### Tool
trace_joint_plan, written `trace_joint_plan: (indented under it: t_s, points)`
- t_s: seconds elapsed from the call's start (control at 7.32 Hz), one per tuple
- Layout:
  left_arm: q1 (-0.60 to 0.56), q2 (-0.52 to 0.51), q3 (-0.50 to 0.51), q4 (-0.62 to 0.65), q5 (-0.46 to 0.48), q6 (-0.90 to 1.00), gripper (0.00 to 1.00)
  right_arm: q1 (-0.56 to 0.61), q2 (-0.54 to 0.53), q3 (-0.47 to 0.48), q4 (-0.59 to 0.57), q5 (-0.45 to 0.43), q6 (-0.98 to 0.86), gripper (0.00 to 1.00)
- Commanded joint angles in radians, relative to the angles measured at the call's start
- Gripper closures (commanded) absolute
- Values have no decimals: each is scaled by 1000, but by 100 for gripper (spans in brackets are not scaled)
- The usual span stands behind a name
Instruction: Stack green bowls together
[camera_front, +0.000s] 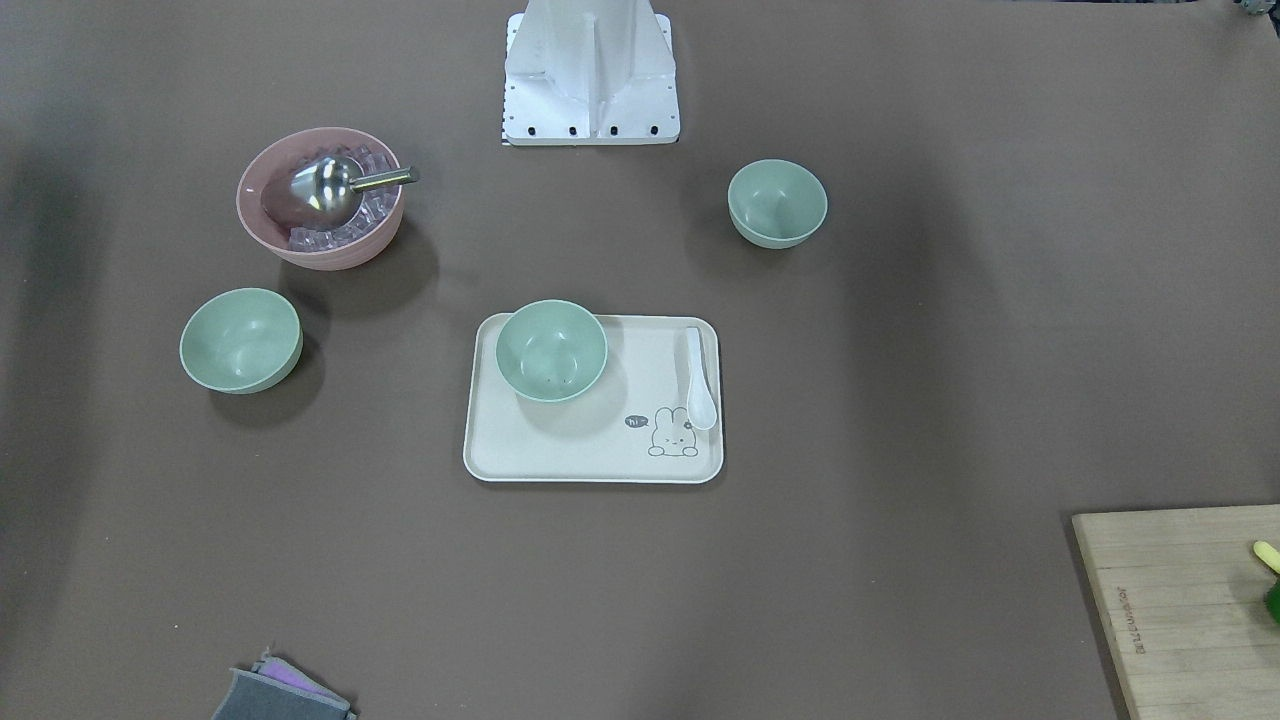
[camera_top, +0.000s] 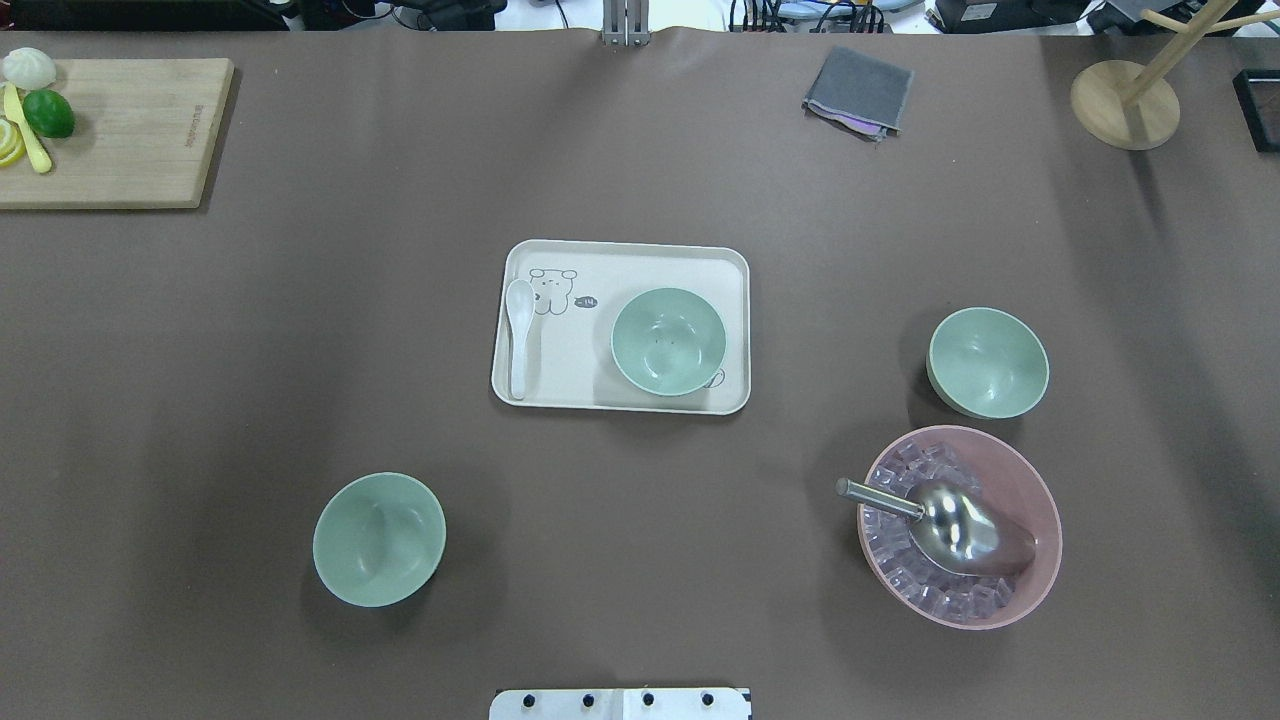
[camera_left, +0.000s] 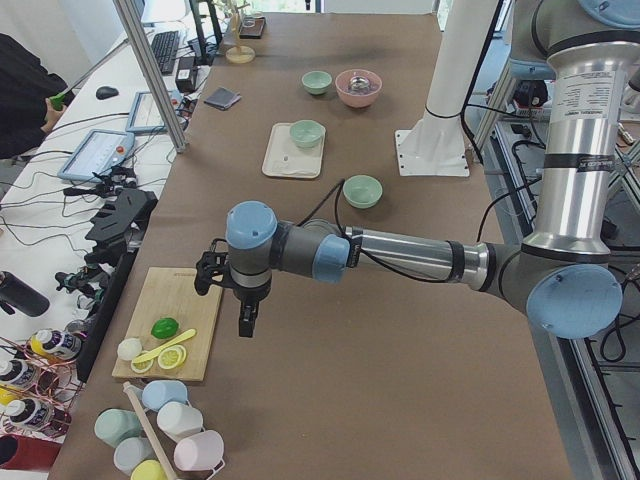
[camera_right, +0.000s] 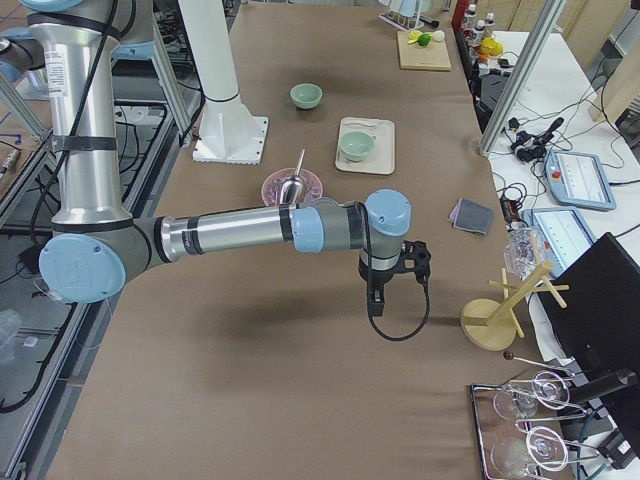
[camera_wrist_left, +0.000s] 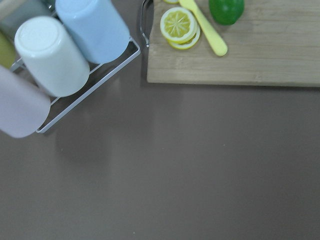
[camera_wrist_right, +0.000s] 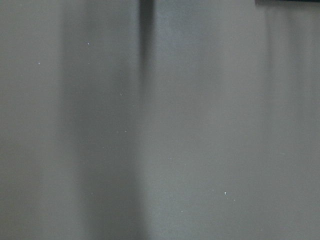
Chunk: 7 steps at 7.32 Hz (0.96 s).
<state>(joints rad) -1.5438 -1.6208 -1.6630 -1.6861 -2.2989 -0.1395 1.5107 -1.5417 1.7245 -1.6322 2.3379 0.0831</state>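
Three green bowls: all upright, all apart, none stacked yet.
Near bowl: on the bare desk, robot's left half, closest to the base.
Right bowl: on the bare desk, right half, just beyond the pink bowl holding ice and a metal scoop.
Tray bowl: on the tray at mid-desk, apart from the white spoon.
Left pincer: hangs over the desk's left end beside the cutting board. The near bowl lies well apart, back toward the middle. The pincer is open and empty.
Right pincer: hangs over the right end near the wooden stand. The right bowl lies well apart, back toward the middle. The pincer is open and empty.
Axis: bowls are round, so no long axis constrains the approach.
Nearer arm: judged left for the near bowl, right for the right bowl.
Views: overhead and front give the bowl spacing but show no arm. Only the side views show the arms. Neither wrist view shows a bowl.
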Motion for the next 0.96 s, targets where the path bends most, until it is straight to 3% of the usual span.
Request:
trace_joint_plan:
  t_s: [0.0,0.41,0.68,0.82]
  points:
    - [65,-8,2,-163,-4,-5,2,-4,31,0,8,6,1,0]
    - [139,-46,-1,-187,-4,-8,2,-73,109,-5,-2,-3,1,0]
    - [248,-118,3,-192,10,-101,2,-124,138,-16,5,-28,7,0]
    - [286,-122,8,-198,0,-179,2,-125,153,-25,8,-51,94,0]
